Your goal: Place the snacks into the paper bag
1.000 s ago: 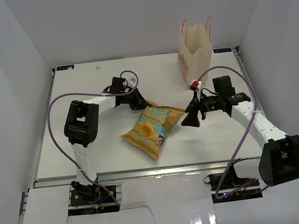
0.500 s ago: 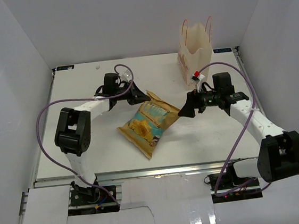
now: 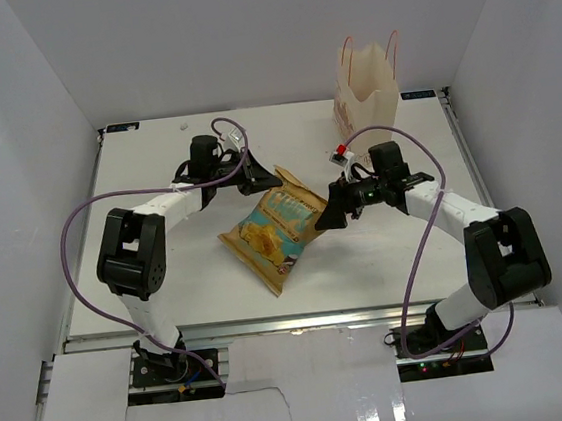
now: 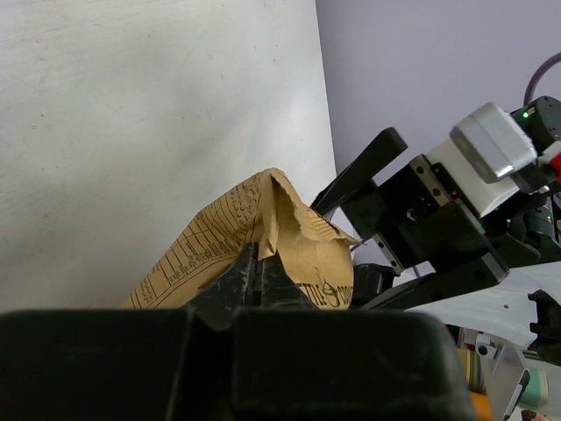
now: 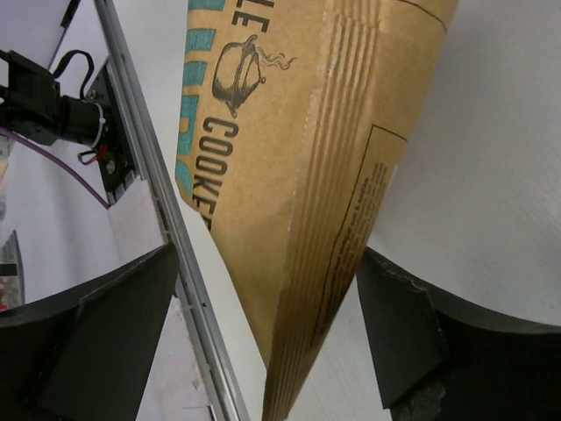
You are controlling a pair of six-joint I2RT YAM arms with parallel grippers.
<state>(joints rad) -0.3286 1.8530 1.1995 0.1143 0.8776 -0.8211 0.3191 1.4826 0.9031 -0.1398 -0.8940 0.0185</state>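
Worktop [image 3: 168, 283]: white, walled on three sides. Paper bag [image 3: 370, 101] stands upright at the far right, mouth and handles up, well apart from both claws. Chips bag [image 3: 273, 233] lies mid-worktop between the two arms. Its far end is tilted up and its near end looks to rest on the surface.

Left claw [image 3: 270, 179] is clamped on the bag's raised far corner. Right claw [image 3: 324, 218] is at the bag's right edge with its fingers spread. The edge sits between them, not pinched.

Step in hand looks like a handover of the chips bag, with the second grip just being set. Next move probably calls for the right claw to close on that edge. Then the left would let go and the right would carry it to the paper bag and feed the chips bag in narrow end first, since the mouth looks tight for it.

Views:
- Only the top view shows the paper bag and the full layout.
- Only the left wrist shows the fingers shut together on the crimped corner, with the right claw behind it.
- Only the right wrist shows the gap on either side of the bag edge.

No other snacks are seen in any view.
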